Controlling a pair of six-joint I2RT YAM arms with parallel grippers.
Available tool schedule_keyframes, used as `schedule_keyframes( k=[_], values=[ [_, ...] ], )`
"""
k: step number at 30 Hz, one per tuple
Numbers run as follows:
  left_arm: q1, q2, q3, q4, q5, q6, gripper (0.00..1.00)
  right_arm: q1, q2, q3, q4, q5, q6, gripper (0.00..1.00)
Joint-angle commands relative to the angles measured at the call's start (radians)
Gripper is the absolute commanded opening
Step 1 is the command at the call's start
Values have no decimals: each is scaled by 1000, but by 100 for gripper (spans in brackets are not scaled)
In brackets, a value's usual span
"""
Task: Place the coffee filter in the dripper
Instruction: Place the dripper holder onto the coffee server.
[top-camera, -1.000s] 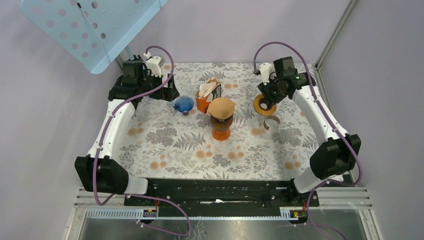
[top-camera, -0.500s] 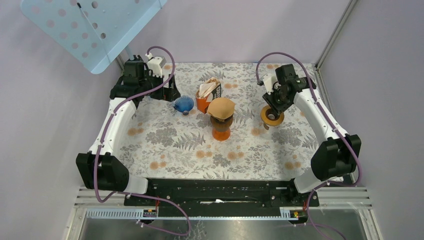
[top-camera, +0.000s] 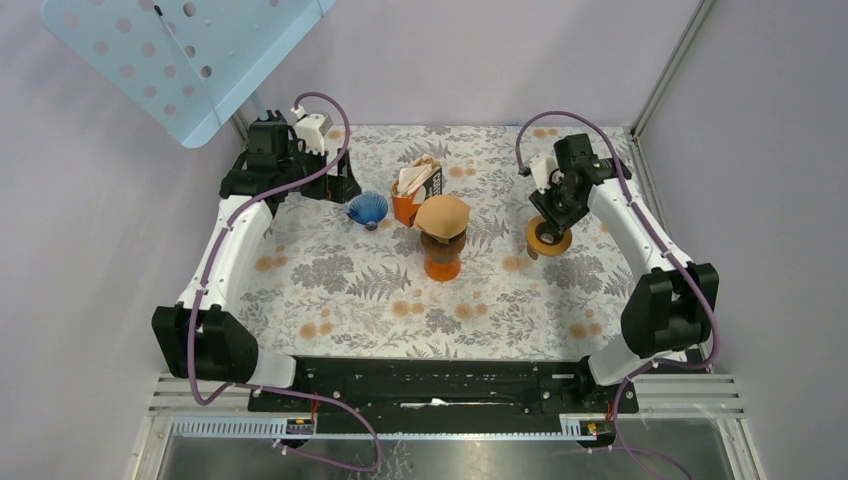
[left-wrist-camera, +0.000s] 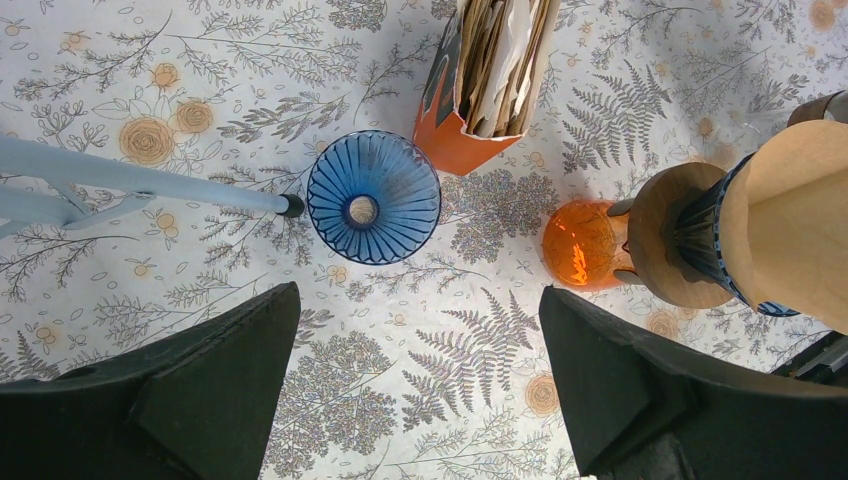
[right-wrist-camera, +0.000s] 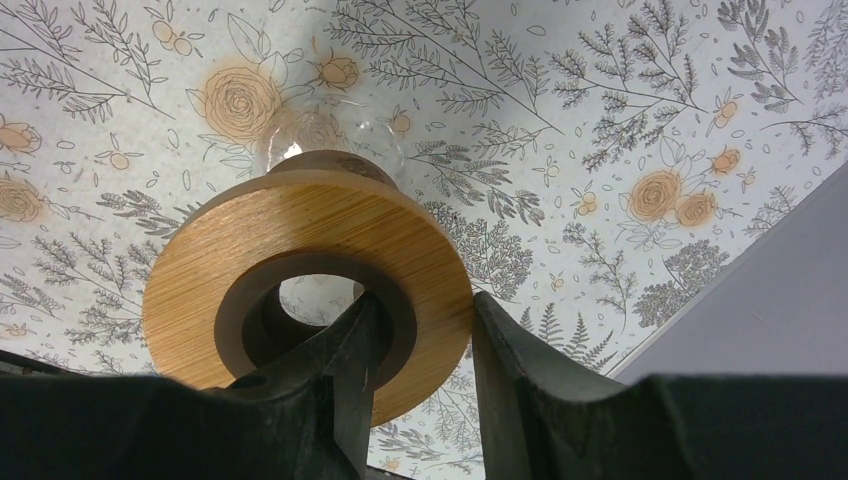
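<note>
**Right Gripper Held the Wood Ring, Left Gripper Gaped Wide**

We saw the right gripper (right-wrist-camera: 425, 315) pinching a wood ring (right-wrist-camera: 300, 230). One finger poked through the hole in the ring. The other finger pressed on the outside edge. So the ring was squeezed tight between them. A clear glass (right-wrist-camera: 330, 135) part stood on the flower cloth under the ring.

We saw the left gripper (left-wrist-camera: 418, 300) spread wide apart, with nothing in it. It hung above the cloth on the far left side. A blue dripper (left-wrist-camera: 373, 197) sat on the cloth under it, past the finger tips, and nothing touched it. We saw no paper in it. The tip of a light blue rod (left-wrist-camera: 130, 175) sat just beside its rim.

The filters (left-wrist-camera: 500, 50) stood up in an orange box (left-wrist-camera: 455, 140) just behind the blue dripper. Near the box stood an orange pot (left-wrist-camera: 580, 245) in the middle of the table. A brown cone (left-wrist-camera: 790, 230) sat on top of it. The pot stood between the two grippers, apart from both.
</note>
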Motion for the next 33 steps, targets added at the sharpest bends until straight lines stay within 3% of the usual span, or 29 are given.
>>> schedule_keyframes(
  k=[1,24,33],
  values=[
    [6,-9,16,20,24,10,99,-7,6,-26,41,10,-6,26],
    [6,23,34,20,24,6,99,-5,-63,-139,102,-176,107,23],
    [6,29,39,20,17,6,99,30,-113,-185,149,-119,122,22]
  ],
)
